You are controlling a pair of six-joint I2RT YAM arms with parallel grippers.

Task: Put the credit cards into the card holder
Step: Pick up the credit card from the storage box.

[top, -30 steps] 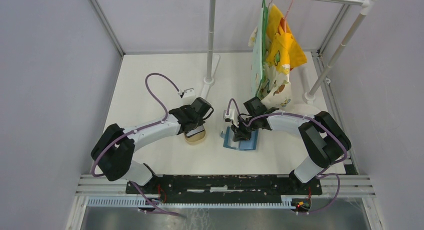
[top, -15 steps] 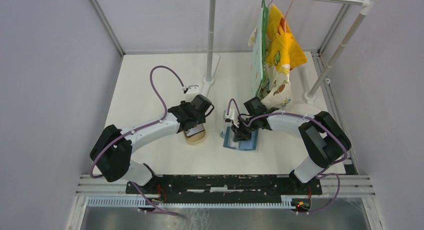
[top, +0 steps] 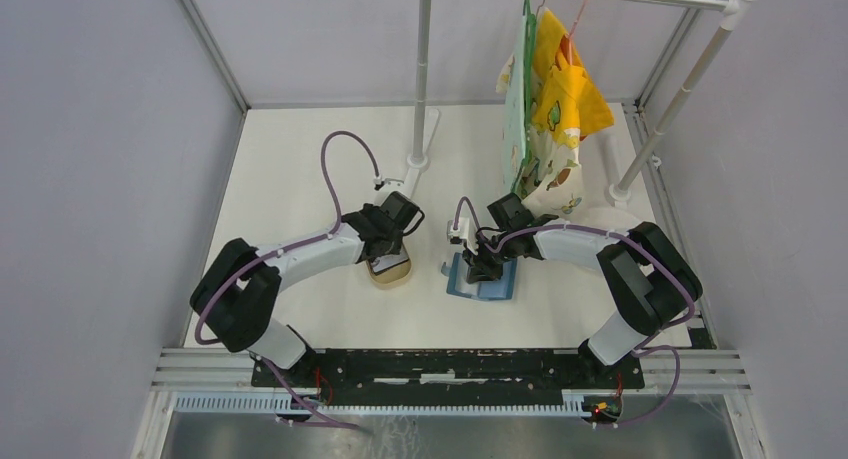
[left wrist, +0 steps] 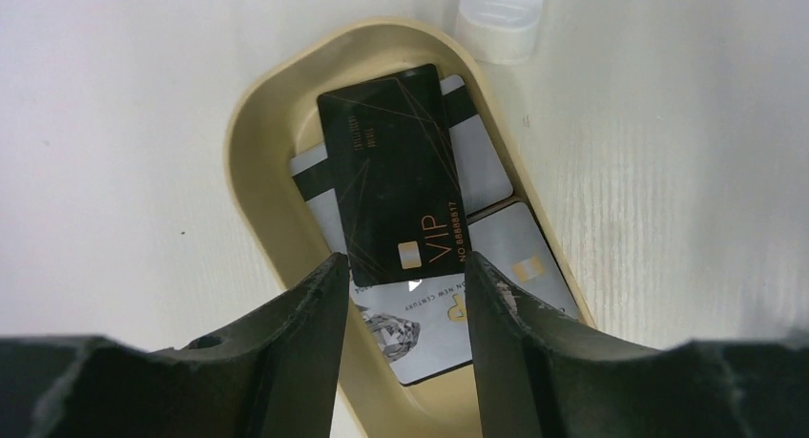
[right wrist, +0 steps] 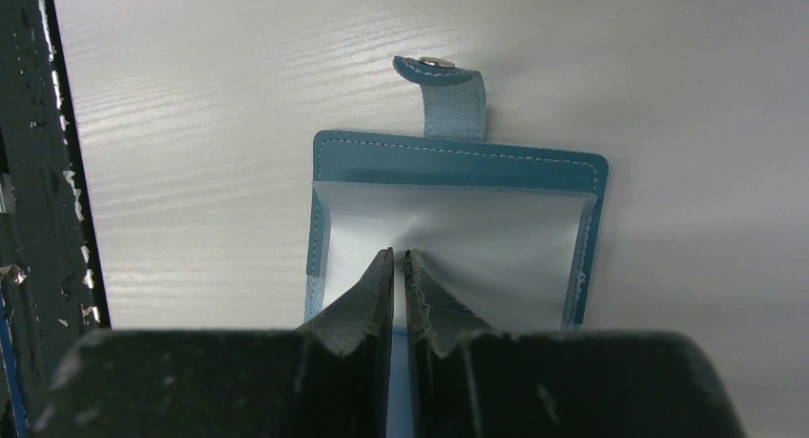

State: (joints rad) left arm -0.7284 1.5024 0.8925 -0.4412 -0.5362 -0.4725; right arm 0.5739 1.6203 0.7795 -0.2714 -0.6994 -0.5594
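Several credit cards lie in a tan oval tray: a black VIP card on top of silver ones. My left gripper is open just above the tray, its fingers on either side of the black card's near end. It holds nothing. In the top view it covers most of the tray. The teal-blue card holder lies open on the table, with a pale inner pocket and its snap strap at the far end. My right gripper is shut on its middle.
A clothes rack stands behind, with one post and its white foot close to the left arm. Coloured cloths hang at the back right. A white plastic piece sits just beyond the tray. Grey walls enclose the table.
My left arm has shifted a little; its cable loop has swung to the right and the wrist has settled over the tray. The right arm and card holder have not moved.
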